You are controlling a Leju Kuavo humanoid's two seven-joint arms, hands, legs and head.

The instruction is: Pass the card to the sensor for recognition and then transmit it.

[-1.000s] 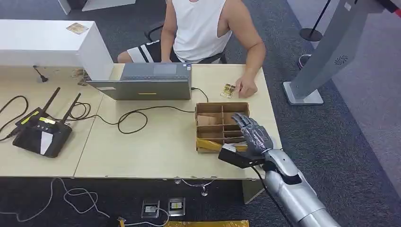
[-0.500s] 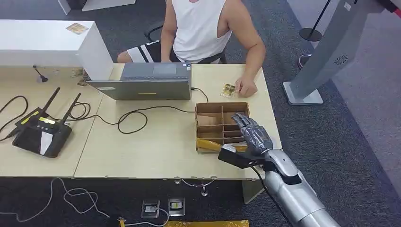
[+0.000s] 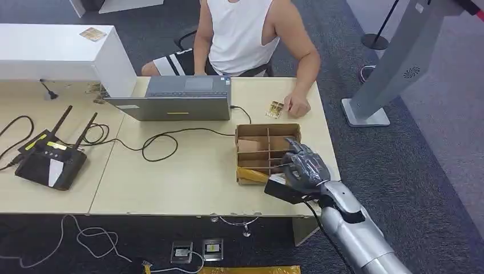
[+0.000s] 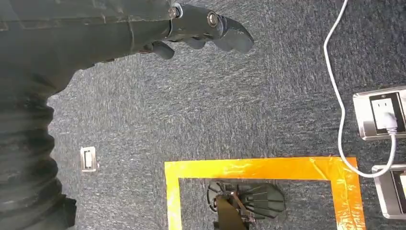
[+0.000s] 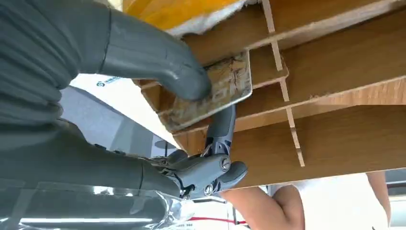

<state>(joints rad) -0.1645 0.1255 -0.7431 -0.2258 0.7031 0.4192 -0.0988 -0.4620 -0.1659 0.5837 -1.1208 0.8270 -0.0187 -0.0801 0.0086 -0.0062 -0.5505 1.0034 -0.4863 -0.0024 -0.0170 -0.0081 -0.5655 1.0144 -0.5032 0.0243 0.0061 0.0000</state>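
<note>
Right hand (image 3: 303, 166): over the near right part of the divided cardboard box (image 3: 254, 132), fingers curled down into it. In the right wrist view the thumb (image 5: 158, 57) presses on a worn, patterned card (image 5: 229, 86) with a dark finger (image 5: 221, 127) behind it; the card is pinched, raised among the wooden-brown dividers of the box.

Left hand (image 4: 201, 28): hangs over grey carpet, fingers held open, nothing in them.

Bench (image 3: 188, 182): pale wood, two sections side by side.

Box: stands at the right end of the bench, several compartments, a yellow strip along its near edge. Its partitions stand close on both sides of the card.

Black block (image 3: 288, 190): at the near bench edge, fixed to the robot's right wrist, touching or nearly touching the box corner; cannot tell which.

Laptop (image 3: 171, 103): open, beyond the box, facing a seated person (image 3: 242, 34) in a white sleeveless top. A black cable (image 3: 165, 137) loops from it across the bench.

Person's hand (image 3: 298, 105): rests on the bench beyond the box, just beside a small gold-coloured card-like item (image 3: 275, 109).

Router (image 3: 48, 160): black, two antennas, on the left section of the bench.

White cabinet (image 3: 57, 54): at far left, a small tan item on top.

Floor: orange tape outline (image 4: 261, 168), floor sockets (image 4: 380, 112) with a white cord plugged in.
</note>
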